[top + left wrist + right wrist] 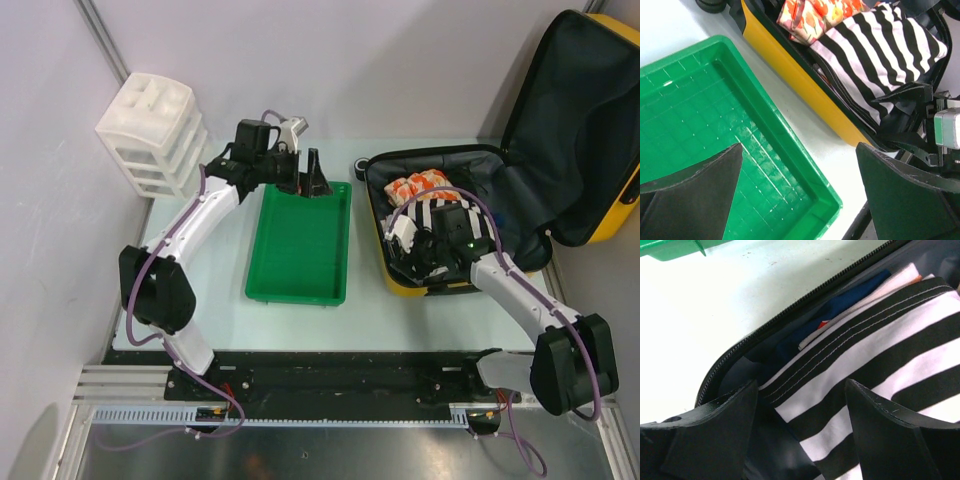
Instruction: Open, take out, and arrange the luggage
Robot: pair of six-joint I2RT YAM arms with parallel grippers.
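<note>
Right gripper fingers spread apart, nothing clamped. They sit low inside the luggage, straddling the edge of a black-and-white striped garment. A navy folded item is tucked beside it against the zipper.

Left gripper fingers also parted and empty, hanging over the far end of the green tray.

The luggage lies on the counter at 3 o'clock from the tray, with its lid propped up toward 1 o'clock.

Progress: opening looks done. Taking out is barely begun, since the striped garment and an orange floral bundle are inside and the tray holds nothing. Arranging is all left.

White drawer unit at 10 o'clock of the tray.

No readable brand, label or writing anywhere.
</note>
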